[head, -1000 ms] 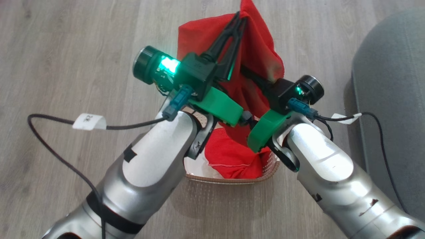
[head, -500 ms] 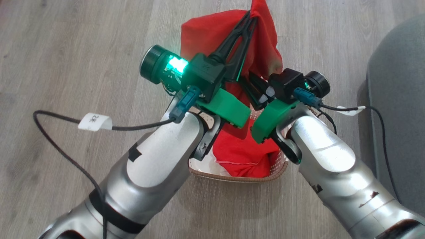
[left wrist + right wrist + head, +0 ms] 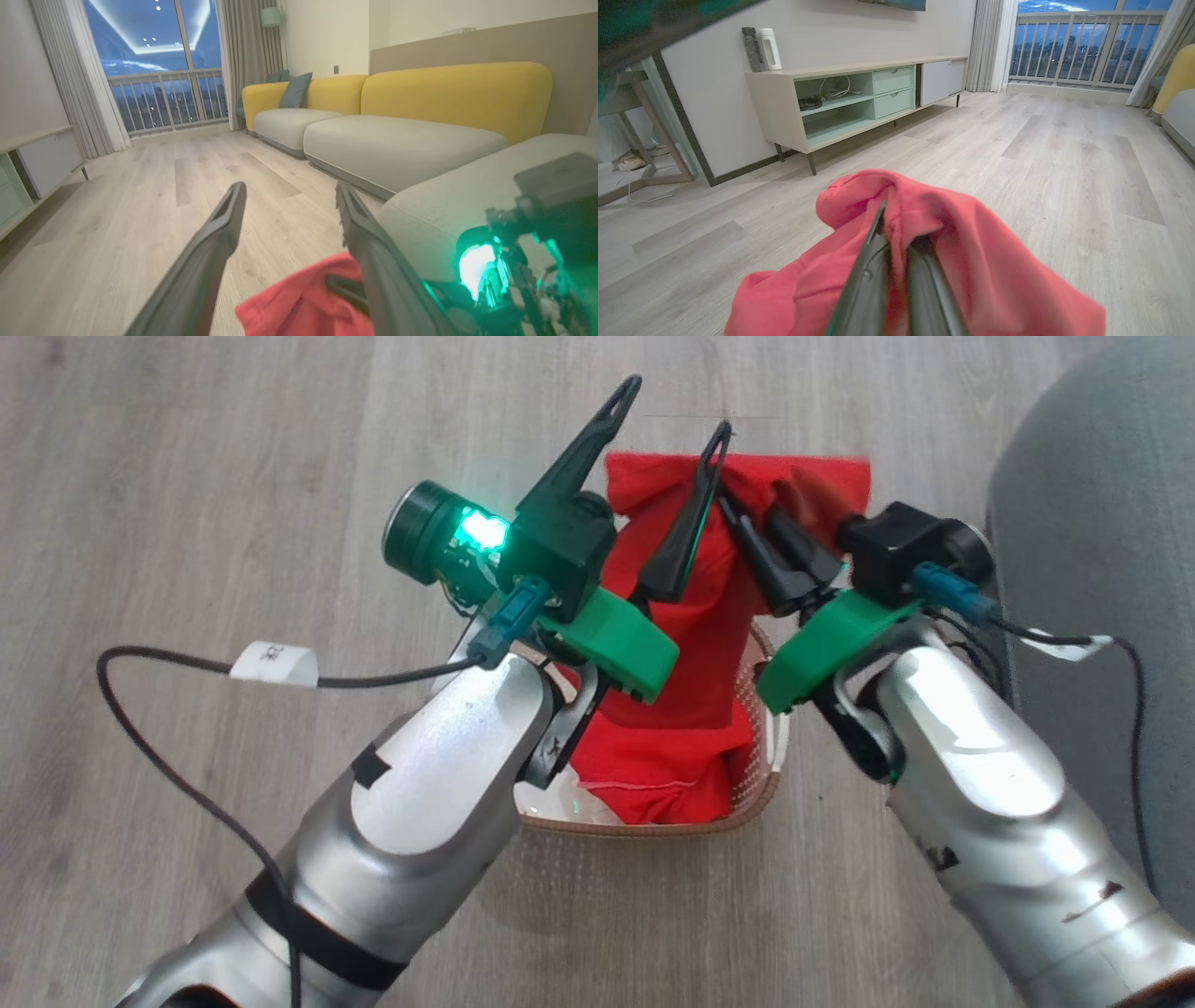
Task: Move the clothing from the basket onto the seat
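Note:
A bright red garment [image 3: 709, 616] hangs from my right gripper [image 3: 752, 523], which is shut on its top edge above the basket [image 3: 761, 803]. Its lower end drapes into the basket, where more red fabric with a thin pale hem [image 3: 653, 789] lies bunched. My left gripper [image 3: 672, 415] stands open just left of the hanging cloth, with nothing between its fingers. The right wrist view has the gripper [image 3: 901, 228] pinching the red garment [image 3: 971, 261]. From the left wrist, the open gripper [image 3: 290, 196] stands over a red corner [image 3: 303, 303]. The grey-green seat [image 3: 1092, 523] lies to the right.
Wood-look floor [image 3: 187, 476] surrounds the basket. Cables with white tags [image 3: 271, 663] trail from both wrists. More grey seats with yellow backs [image 3: 448, 93] stand beyond, and a low media cabinet [image 3: 859, 102] runs along the far wall.
My left gripper has let go of the red garment and opened. The right gripper, now shut on the cloth, has moved right toward the seat, pulling the garment's top edge flat.

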`<state>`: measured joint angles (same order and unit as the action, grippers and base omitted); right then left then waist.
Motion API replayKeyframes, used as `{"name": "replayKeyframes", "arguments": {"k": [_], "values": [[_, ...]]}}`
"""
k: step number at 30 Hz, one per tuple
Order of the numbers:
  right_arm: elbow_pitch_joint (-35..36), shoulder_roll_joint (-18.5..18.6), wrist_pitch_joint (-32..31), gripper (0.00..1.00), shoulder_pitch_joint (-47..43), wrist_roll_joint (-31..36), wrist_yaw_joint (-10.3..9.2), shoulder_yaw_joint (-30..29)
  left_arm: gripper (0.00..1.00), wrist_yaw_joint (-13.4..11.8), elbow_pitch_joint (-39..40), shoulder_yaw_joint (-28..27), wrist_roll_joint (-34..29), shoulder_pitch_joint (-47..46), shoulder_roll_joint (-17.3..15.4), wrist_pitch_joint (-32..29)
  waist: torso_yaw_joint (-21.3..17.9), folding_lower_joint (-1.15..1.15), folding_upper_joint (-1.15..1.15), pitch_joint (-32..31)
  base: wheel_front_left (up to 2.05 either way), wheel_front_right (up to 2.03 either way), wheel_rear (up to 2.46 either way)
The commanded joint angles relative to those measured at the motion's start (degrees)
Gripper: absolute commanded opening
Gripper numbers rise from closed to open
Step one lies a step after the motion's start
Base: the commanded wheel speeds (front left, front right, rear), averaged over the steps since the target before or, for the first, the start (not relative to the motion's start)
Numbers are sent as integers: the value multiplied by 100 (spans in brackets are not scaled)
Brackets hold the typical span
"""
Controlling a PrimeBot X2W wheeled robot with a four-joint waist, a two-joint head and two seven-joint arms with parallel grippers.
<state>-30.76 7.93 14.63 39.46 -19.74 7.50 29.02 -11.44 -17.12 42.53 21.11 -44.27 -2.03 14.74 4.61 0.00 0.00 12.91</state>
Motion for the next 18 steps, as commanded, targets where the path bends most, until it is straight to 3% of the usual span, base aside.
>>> {"name": "replayKeyframes", "arguments": {"k": [1, 9, 18], "values": [[250, -30, 37, 0, -15, -44, -1, -38, 100, 44, 113, -218, -48, -116, -85, 26, -58, 0, 0, 12, 0, 0, 0], [682, 170, 37, 0, -264, -122, -1, -523, 100, 527, -203, -318, -87, 73, -90, 26, -551, 0, 0, 40, 0, 0, 0], [1060, 208, 37, 0, -517, -188, -1, -740, 100, 941, -573, -450, -129, 281, -92, 26, -1558, 0, 0, -62, 0, 0, 0]]}}
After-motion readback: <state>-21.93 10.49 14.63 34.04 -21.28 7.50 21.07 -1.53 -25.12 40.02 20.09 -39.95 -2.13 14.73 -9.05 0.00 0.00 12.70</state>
